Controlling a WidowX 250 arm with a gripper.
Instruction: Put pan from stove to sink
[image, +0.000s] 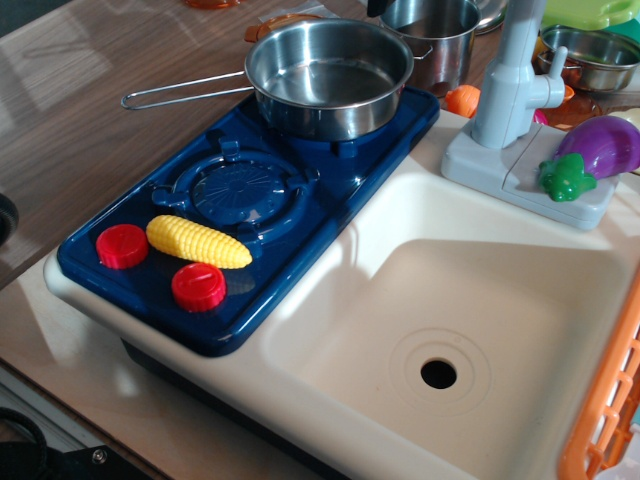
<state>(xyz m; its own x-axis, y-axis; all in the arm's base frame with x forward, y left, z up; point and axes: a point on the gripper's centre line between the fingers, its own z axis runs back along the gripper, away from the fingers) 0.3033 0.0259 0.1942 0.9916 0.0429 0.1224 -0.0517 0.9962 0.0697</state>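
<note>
The shiny steel pan (328, 78) sits on the far burner of the dark blue stove (330, 190), its thin wire-loop handle (185, 92) pointing left over the wooden counter. The cream-white sink (400, 260) lies to the right of the stove, its basin bare with a round drain hole (438, 374). The grey faucet (510, 85) stands at the sink's back edge. No gripper shows in this view.
A yellow toy corn (198, 241) lies between two red knobs (122, 246) on the stove's near end. A taller steel pot (435, 35) stands behind the pan. A purple eggplant (598, 150) rests by the faucet. A steel bowl (590, 55) sits far right. An orange basket (610, 400) borders the sink.
</note>
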